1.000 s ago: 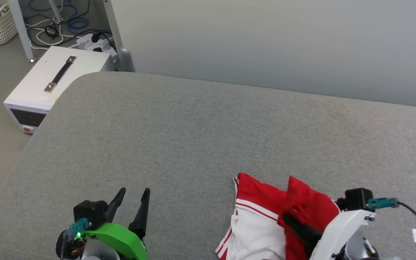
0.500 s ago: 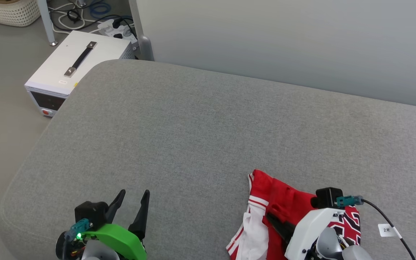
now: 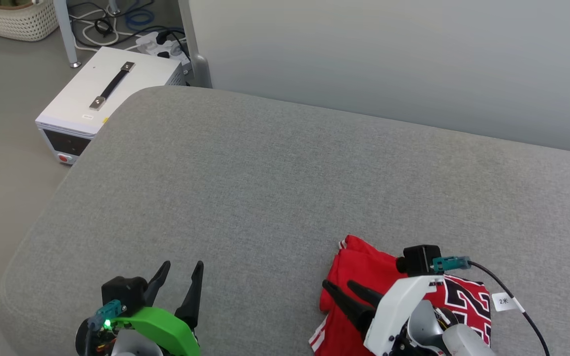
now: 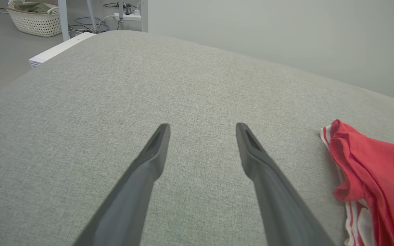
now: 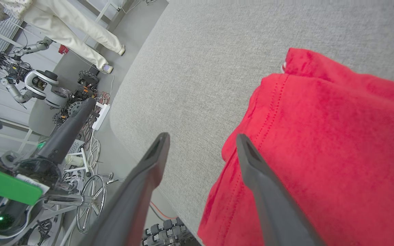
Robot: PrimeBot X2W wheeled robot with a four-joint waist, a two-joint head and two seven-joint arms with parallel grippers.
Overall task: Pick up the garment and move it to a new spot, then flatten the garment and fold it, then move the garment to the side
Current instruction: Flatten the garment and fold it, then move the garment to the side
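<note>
Released within the last second, red jersey T-shirt (image 3: 364,262) lies on grey fabric cushion (image 3: 265,188); right gripper (image 3: 338,285) and left gripper (image 3: 182,265) spread wide, empty. Head view adds black chest lettering (image 3: 468,296).

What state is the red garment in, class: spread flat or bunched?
Neither: the garment lies folded in a fairly neat rectangle.

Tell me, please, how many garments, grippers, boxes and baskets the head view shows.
Garments: 1, the garment
Grippers: 2, the left gripper and the right gripper
Boxes: 1, the white box
Baskets: 1, the woven basket
Total: 5
</note>
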